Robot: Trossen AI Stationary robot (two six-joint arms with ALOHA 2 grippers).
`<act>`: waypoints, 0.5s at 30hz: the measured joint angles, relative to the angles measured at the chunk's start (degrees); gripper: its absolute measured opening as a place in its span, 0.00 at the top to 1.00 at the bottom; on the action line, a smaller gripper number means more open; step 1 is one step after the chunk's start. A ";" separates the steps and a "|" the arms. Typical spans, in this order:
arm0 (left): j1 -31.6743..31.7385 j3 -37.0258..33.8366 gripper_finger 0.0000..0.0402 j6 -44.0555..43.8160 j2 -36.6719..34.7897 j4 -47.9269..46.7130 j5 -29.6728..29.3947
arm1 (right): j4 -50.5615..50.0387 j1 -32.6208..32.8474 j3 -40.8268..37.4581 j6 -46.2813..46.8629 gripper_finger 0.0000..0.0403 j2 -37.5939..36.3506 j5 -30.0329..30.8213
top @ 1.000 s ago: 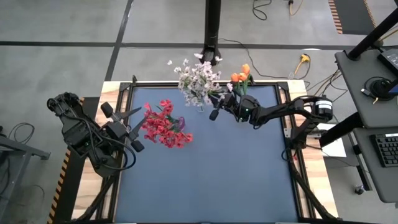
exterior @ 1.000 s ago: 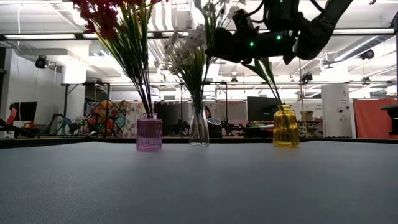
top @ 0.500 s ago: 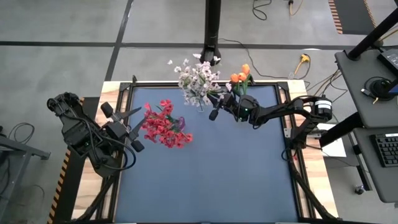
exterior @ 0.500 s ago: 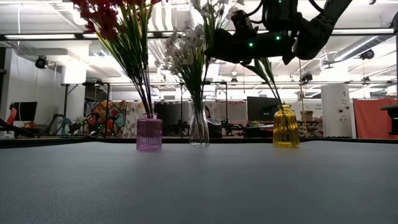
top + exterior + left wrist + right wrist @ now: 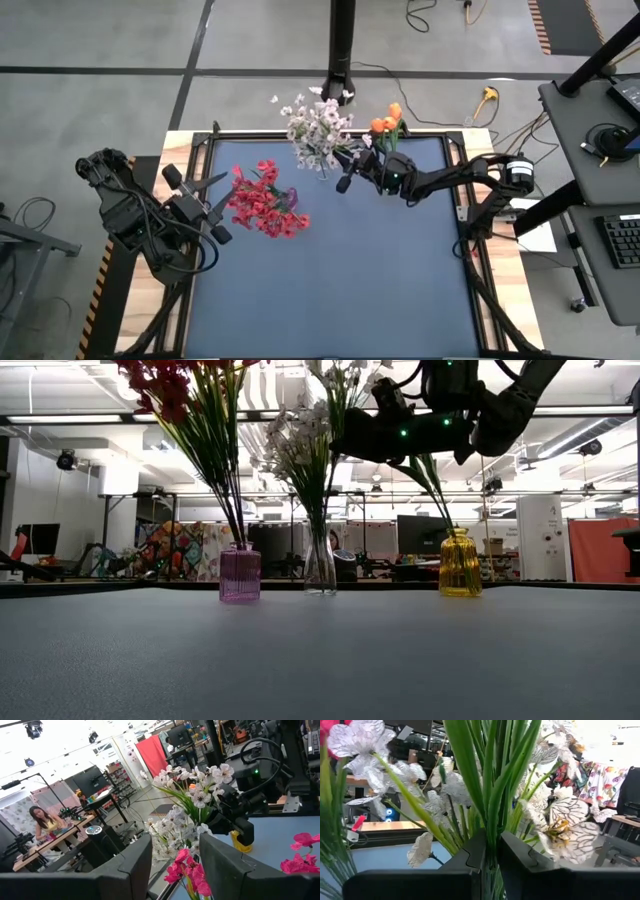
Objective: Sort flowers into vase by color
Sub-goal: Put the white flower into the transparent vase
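Three vases are seen in a row along the far edge of the dark blue-grey surface point(image 5: 330, 270).

At about 10 o'clock from the surface's centre in the high view, a ribbed pink glass vase point(image 5: 240, 574) is noted, upright, filled with red-blossomed green-stemmed sprays point(image 5: 260, 199).

At about 12 o'clock a clear glass vase point(image 5: 320, 568) is seen, upright, holding white and pale pink blossom sprays point(image 5: 318, 130).

At about 1 o'clock a ribbed yellow glass vase point(image 5: 460, 564) is recorded, upright, with orange tulip-like buds point(image 5: 386, 122) on green stems rising from it.

The right gripper point(image 5: 490, 851) is held above the surface between the clear and yellow vases, just beside the pale sprays. Its fingers point(image 5: 467, 855) are pressed nearly together, a bunch of green stems point(image 5: 490, 780) clamped between them; white veined blossoms are spread close around. Which vase these stems stand in cannot be told from the wrist view. In the low view the dark arm point(image 5: 420, 425) is seen crossing in front of the stems above the yellow vase.

The left gripper point(image 5: 205, 205) is held at about 9 o'clock, at the surface's left edge, just beside the red sprays. Its fingers point(image 5: 130, 870) are set partly apart, with nothing seen between them.

A person point(image 5: 42, 822) is seen seated at a bench in the room beyond.
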 joint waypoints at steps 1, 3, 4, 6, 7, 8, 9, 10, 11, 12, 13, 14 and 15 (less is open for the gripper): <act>0.00 0.00 0.63 0.00 0.00 0.00 0.00 | -0.01 -0.19 0.00 0.22 0.92 0.00 0.00; 0.00 0.00 0.63 -0.02 0.01 0.05 0.00 | -0.02 -0.28 0.00 0.43 0.92 0.00 0.00; 0.00 0.00 0.63 -0.02 0.02 0.11 0.00 | -0.02 -0.30 0.00 0.25 0.92 0.00 0.00; 0.00 0.00 0.63 -0.02 0.02 0.20 0.00 | -0.05 -0.28 0.00 -0.11 0.92 0.00 -0.03; 0.00 0.00 0.63 -0.02 0.03 0.20 0.00 | -0.14 -0.28 0.00 -0.38 0.92 0.00 -0.16; 0.00 0.00 0.63 -0.02 0.02 0.21 0.00 | -0.24 -0.28 0.00 -0.77 0.92 0.00 -0.28; 0.00 0.00 0.63 -0.02 0.04 0.25 0.00 | -0.35 -0.24 0.00 -0.89 0.92 0.00 -0.31; 0.00 0.00 0.63 -0.02 0.04 0.35 0.00 | -0.43 -0.24 0.00 -0.87 0.92 0.00 -0.35; 0.00 0.00 0.63 -0.02 0.04 0.42 0.00 | -0.50 -0.24 0.00 -0.87 0.92 0.00 -0.40; 0.00 0.00 0.63 -0.02 0.04 0.42 0.00 | -0.60 -0.24 0.00 -0.87 0.92 0.00 -0.42; 0.00 0.00 0.63 -0.03 0.04 0.44 0.00 | -0.66 -0.24 0.00 -0.87 0.92 0.00 -0.44; 0.00 0.00 0.63 -0.06 0.04 0.44 0.00 | -0.72 -0.24 0.00 -0.87 0.92 0.00 -0.44; 0.00 0.00 0.63 -0.20 0.04 0.44 0.00 | -0.80 -0.24 0.00 -0.87 0.92 0.00 -0.44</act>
